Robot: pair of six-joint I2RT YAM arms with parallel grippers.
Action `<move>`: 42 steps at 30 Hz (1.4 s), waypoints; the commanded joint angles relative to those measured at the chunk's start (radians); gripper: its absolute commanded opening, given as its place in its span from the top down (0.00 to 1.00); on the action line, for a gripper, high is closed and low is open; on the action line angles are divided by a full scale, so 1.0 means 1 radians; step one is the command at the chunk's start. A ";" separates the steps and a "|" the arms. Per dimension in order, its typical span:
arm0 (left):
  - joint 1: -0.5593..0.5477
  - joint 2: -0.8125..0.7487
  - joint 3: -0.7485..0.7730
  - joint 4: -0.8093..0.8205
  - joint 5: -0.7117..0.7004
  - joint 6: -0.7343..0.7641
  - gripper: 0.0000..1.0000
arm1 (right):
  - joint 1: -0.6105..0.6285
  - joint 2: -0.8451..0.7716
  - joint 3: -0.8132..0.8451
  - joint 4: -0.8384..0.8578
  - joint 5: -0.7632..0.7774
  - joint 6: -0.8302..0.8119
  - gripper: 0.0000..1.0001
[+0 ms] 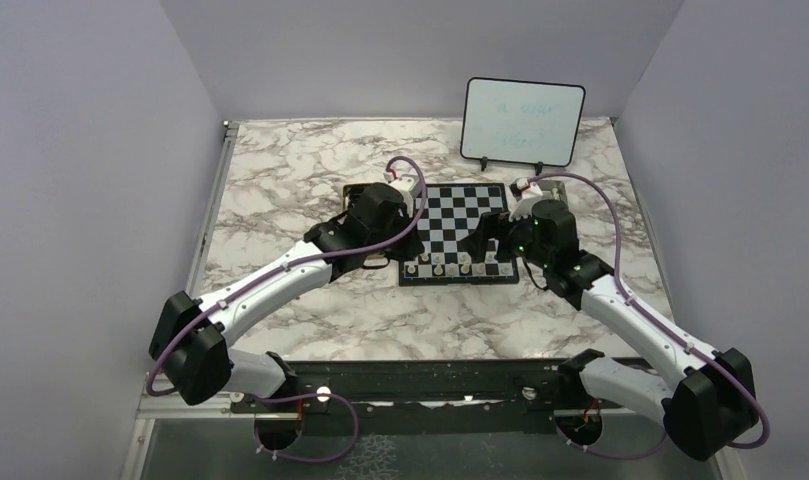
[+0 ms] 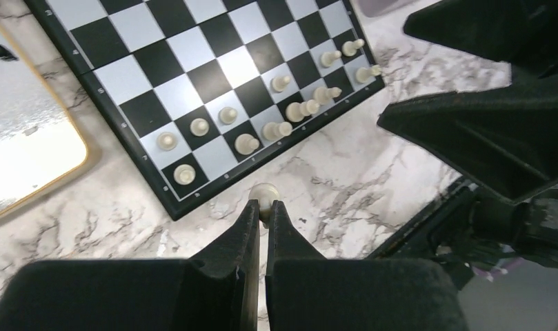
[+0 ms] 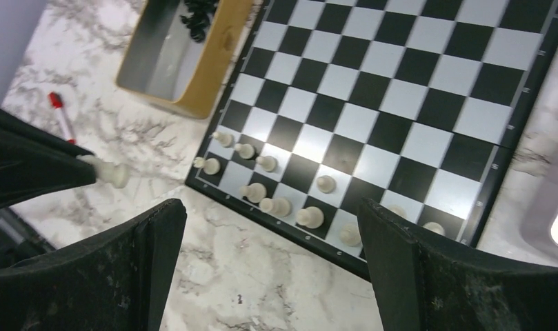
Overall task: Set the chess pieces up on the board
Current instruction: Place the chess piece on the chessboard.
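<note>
Slippage was your risk: the left tool (image 2: 263, 207), closed on one white piece (image 2: 264, 192) by a thin pinch, hung just off the board's (image 2: 186, 76) near edge, over the counter (image 2: 331, 172). The right tool (image 3: 270, 214) gaped empty above the board's near rows; a crowded approach could have toppled the set pieces (image 2: 247, 143) there.

Overhead, two wrist close-ups, board (image 1: 458, 222) shared

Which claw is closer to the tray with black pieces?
Left. The left claw sits near the tray, just off the board corner; the right claw is over the board's near edge, farther away.
</note>
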 commanded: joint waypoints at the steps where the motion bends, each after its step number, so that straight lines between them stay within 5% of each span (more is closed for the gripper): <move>1: -0.046 0.034 0.051 -0.073 -0.225 0.045 0.97 | 0.006 -0.029 0.014 -0.052 0.198 0.010 0.00; 17: -0.118 0.259 0.116 -0.080 -0.263 0.034 0.97 | 0.005 -0.187 -0.035 -0.044 0.354 -0.008 0.00; 42: -0.119 0.367 0.090 0.007 -0.277 0.043 0.97 | 0.004 -0.235 -0.060 -0.054 0.380 -0.018 0.00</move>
